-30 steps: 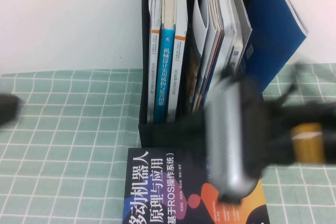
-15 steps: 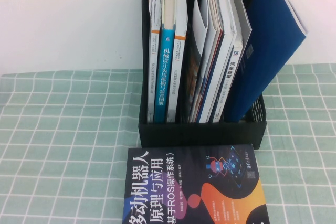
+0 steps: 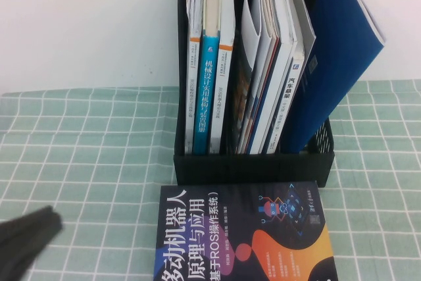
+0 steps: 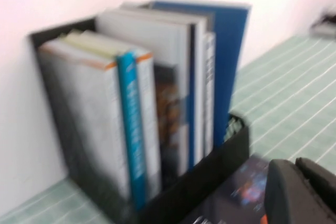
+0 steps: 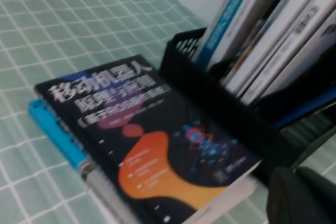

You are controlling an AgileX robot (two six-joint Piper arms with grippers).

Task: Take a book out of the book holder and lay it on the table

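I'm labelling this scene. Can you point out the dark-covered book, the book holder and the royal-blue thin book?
Book point(image 3: 243, 241), high view, cover centre.
Book holder point(image 3: 253, 168), high view, low front wall.
Royal-blue thin book point(image 3: 332, 64), high view, cover face.

Book point(image 3: 243, 235) lower part cut off; left gripper point(image 3: 26, 238) blurred.

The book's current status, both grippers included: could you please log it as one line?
book: flat on another book, before book holder | left gripper: near book | right gripper: shut, empty
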